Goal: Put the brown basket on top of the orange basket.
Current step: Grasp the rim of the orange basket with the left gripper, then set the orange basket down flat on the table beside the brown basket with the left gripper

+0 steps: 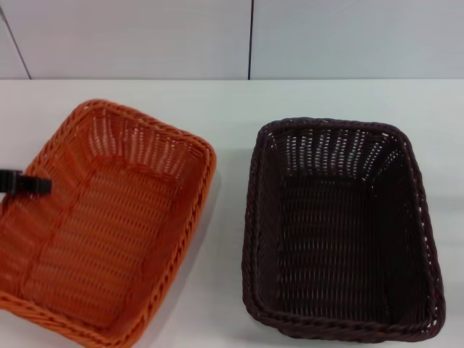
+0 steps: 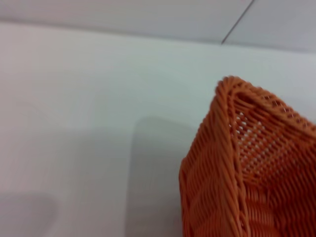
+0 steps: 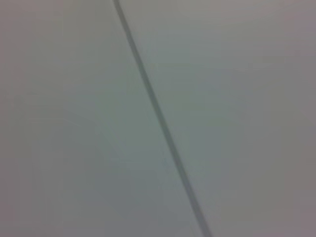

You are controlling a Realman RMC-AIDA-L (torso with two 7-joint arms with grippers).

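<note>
Sitting side by side on the white tabletop (image 1: 232,109), the orange basket (image 1: 109,225) lies on the robot's left and the brown basket (image 1: 341,232) on its right, apart, their long axes running roughly away from the robot. The left claw (image 1: 25,183) pokes in over the orange basket's left rim; whether it is wide or narrow cannot be told. The right claw is out of sight, though that arm's side seems nearer the brown basket.

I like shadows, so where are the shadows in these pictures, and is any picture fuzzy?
Head view: a soft grey shadow lies on the white table beside the orange basket; the brown basket looks fairly sharp. Left wrist view: a faint grey patch of shadow on the table next to the orange basket's corner, which looks blurry. Right wrist view: only a plain pale surface with one fuzzy dark line.
</note>
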